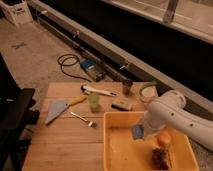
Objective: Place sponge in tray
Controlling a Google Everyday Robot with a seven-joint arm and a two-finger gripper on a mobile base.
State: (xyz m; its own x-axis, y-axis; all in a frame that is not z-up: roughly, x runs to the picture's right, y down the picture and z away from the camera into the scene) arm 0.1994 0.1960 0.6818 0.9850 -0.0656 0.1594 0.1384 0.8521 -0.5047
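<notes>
Now the white robot arm reaches from the right over the large yellow rectangular plastic tray [108, 150], which stands on the right part of the pale wooden bench [60, 145]. Its gripper [141, 128] is near the back wall of the tray, pressed together on the small flat blue-grey sponge [137, 132], which stands tilted at its tip; I cannot tell whether the sponge touches the tray floor. Just right of it lies a round orange fruit [163, 137], and nearer the front a brown lumpy cluster [160, 158].
</notes>
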